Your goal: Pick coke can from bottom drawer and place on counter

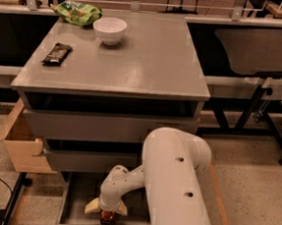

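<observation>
The bottom drawer [72, 197] is pulled open at the foot of the grey cabinet. The coke can [107, 217], red-orange, lies inside it near the front edge. My gripper [106, 211] reaches down into the drawer right over the can. Its cream fingertips [92, 207] are spread to either side of the can, which sits between them on the drawer floor. My white arm [174, 186] covers the drawer's right half. The counter [145, 60] is the grey top of the cabinet, well above the gripper.
On the counter stand a white bowl [109, 30], a dark candy bar wrapper [57, 54] and a green bag [76, 13] at the back left. A cardboard box [22, 146] sits left of the cabinet. A black table [260, 51] stands to the right.
</observation>
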`<move>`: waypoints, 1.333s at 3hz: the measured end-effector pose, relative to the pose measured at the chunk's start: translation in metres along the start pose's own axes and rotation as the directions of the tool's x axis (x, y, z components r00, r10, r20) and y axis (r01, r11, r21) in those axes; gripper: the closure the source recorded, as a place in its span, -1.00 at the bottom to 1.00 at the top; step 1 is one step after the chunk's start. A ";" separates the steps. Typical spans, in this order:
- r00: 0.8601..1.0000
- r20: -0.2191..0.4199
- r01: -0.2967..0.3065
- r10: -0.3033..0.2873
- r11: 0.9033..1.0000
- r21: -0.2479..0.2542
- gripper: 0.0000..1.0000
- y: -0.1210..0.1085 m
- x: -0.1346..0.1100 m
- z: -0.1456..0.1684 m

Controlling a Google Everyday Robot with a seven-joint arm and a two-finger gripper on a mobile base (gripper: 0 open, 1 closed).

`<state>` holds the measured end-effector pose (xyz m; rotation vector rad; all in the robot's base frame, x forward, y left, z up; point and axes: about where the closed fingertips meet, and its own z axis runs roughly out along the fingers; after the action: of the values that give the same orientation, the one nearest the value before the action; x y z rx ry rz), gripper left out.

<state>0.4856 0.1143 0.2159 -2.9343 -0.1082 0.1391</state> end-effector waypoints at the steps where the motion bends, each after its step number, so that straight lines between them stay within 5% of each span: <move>1: 1.000 -0.022 0.020 -0.019 1.000 0.015 -1.00 -0.001 0.009 0.031; 3: 1.000 -0.023 0.019 -0.018 1.000 0.025 -1.00 0.006 0.026 0.074; 4: 1.000 -0.008 0.015 -0.015 1.000 0.013 -0.70 0.011 0.031 0.087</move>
<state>0.5079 0.1233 0.1261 -2.9199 -0.1269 0.1250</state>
